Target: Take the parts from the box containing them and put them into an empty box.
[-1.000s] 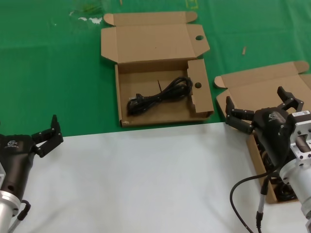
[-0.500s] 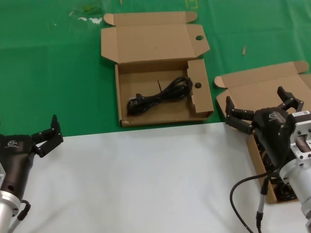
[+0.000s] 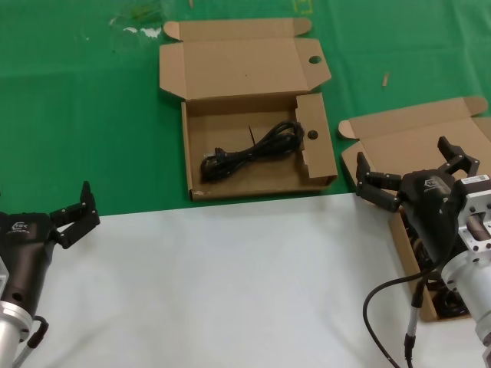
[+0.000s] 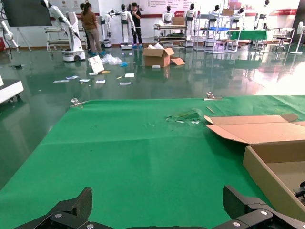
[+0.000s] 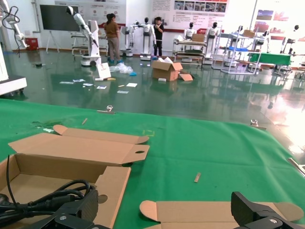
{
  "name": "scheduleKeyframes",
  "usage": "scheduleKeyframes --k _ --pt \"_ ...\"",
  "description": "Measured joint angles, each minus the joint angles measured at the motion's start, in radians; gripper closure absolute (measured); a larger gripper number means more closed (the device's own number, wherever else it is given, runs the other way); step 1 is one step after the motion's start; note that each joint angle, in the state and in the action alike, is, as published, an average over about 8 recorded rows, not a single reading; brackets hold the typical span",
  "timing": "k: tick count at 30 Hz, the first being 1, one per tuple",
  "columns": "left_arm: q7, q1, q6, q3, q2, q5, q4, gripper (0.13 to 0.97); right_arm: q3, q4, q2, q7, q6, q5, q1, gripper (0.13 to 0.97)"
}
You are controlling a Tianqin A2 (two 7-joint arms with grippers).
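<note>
Green-clothed counter (image 3: 77, 115) with white sheet (image 3: 215, 284) at 6 o'clock; left end effector (image 3: 73, 215) and right end effector (image 3: 410, 180) spread, empty; glossy factory floor (image 4: 143, 81) beyond.

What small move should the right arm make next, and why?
Probably lower the right end effector, open and hovering over the source box, onto the cords beneath it. One cord already lies in the holed box; the left end effector waits open.

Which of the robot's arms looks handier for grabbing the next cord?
Probably the right: its open pincer hovers over the plain box on its side. The left pincer, also open, sits far across the table.
</note>
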Motion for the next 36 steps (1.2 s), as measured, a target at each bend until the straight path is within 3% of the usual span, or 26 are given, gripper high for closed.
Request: scheduleKeyframes --k 36 --pt "0.0 0.0 0.0 0.0 0.0 0.0 0.0 0.132 0.0 0.0 0.0 0.0 0.0 0.0 0.0 0.129"
